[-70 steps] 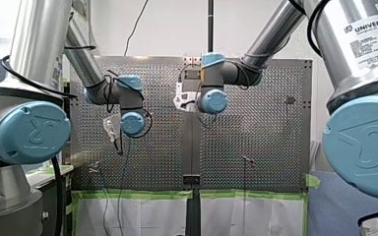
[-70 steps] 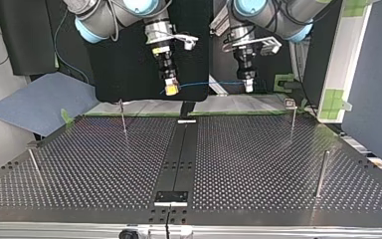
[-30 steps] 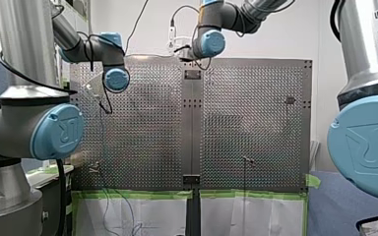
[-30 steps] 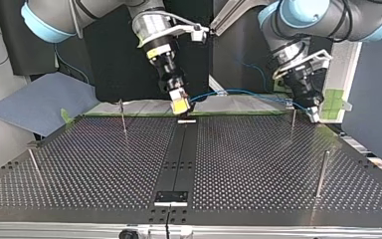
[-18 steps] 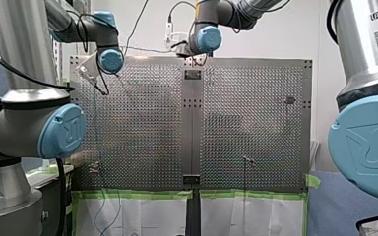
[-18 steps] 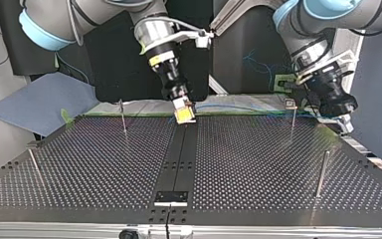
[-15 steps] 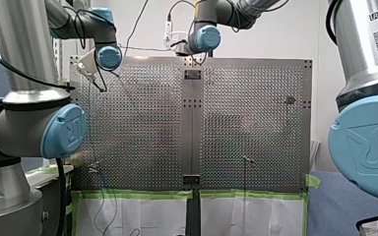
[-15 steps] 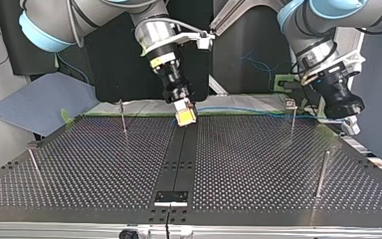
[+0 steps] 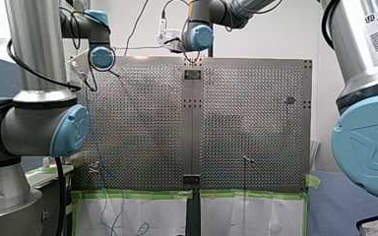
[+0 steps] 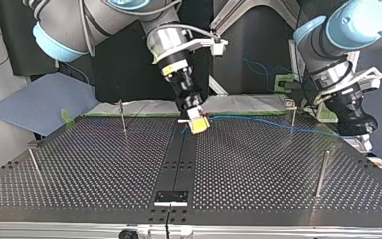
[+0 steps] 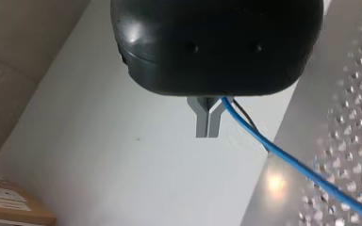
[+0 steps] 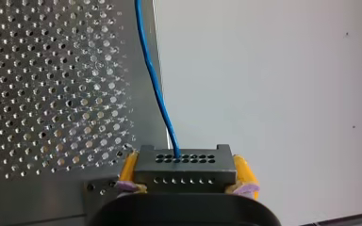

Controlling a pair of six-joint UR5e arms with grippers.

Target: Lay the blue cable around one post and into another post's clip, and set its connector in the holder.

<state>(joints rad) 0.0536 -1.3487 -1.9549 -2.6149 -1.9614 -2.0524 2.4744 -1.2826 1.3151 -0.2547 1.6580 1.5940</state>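
Top view, upper centre: right gripper [image 10: 198,124], w/ yellow pads, is clamped on the black connector [image 12: 184,165], which is held just above the far edge of the table [image 10: 104,164]. The blue cable [image 10: 258,121] is led from the connector toward the frame's right, close past a thin post [image 10: 292,119]; contact can't be told. Right edge: left gripper [image 10: 362,143] is held by the table's side. In the left wrist view its fingers [image 11: 201,122] are pressed together, w/ the cable pinched at their base.
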